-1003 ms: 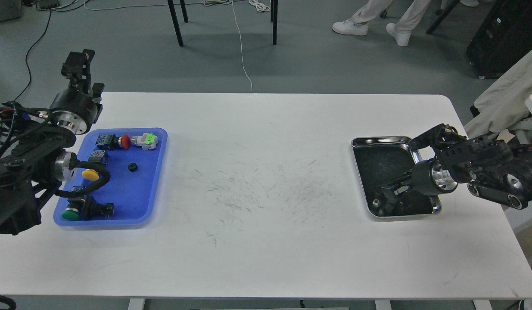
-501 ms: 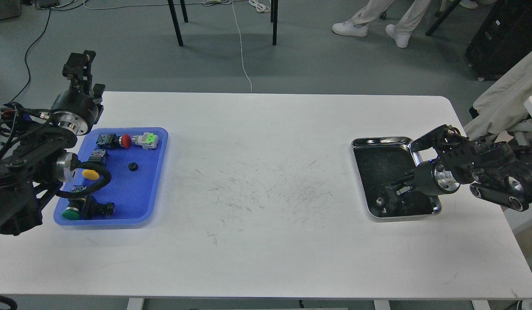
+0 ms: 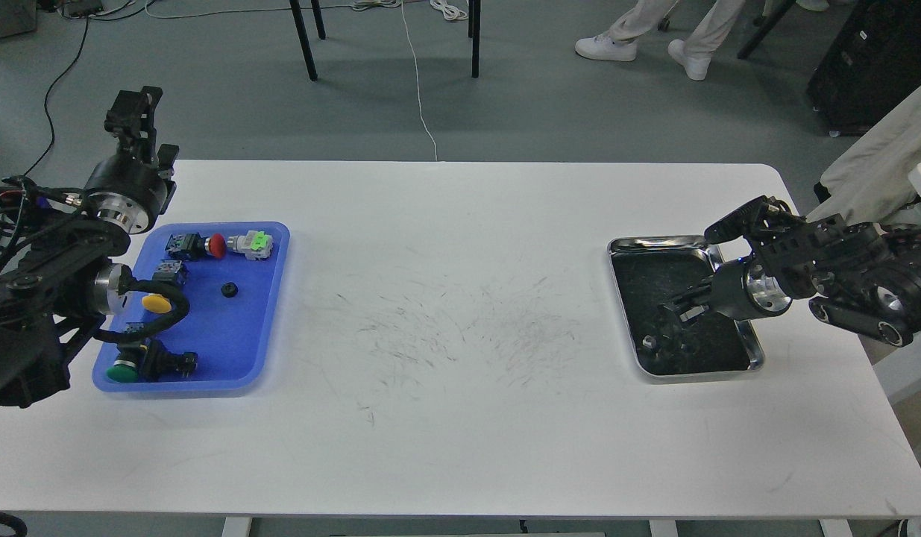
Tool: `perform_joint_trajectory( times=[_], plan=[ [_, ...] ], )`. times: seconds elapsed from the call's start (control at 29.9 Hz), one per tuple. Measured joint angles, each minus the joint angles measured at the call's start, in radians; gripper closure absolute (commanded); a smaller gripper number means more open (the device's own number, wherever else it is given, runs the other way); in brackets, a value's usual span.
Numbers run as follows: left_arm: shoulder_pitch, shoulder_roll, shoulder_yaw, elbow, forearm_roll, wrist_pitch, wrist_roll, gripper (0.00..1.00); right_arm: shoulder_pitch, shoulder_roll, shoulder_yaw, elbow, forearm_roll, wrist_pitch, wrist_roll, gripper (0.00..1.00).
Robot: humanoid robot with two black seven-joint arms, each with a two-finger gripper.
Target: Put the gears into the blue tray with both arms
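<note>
right pincer [image 3: 673,312] rose from 6 o'clock toward centre of shiny steel tray [image 3: 658,244] | fingers dark, grip and load: cannot tell | left pincer [image 3: 136,104] stayed raised at 11 o'clock of flat blue plastic tray [image 3: 270,313], gap unclear | one small black toothed gear [image 3: 229,289] lay inside it | likely pickup under way, transfer pending

Right gripper [image 3: 673,313] fingers too dark against steel tray [image 3: 658,245] to separate.

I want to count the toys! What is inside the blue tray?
Inside the blue tray: one small black gear and push-button switches with red, yellow and green caps. The left arm covers the tray's left edge, hiding anything there.
</note>
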Motion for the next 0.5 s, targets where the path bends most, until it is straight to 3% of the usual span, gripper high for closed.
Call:
perform_joint_trajectory(
  times=[0.13,0.33,0.5],
  plan=[
    [0.000,0.001,0.000,0.000,0.000,0.000,0.000,0.05,0.041,0.001,0.014,-0.004,0.003,0.000,0.000,0.98],
    [0.000,0.003,0.000,-0.003,0.000,0.001,0.000,0.04,0.075,0.016,0.109,-0.012,0.004,-0.026,0.000,0.99],
    [-0.001,0.014,0.000,-0.009,0.001,0.001,0.000,0.04,0.055,0.048,0.260,-0.011,0.010,-0.139,0.001,0.99]
  ],
)
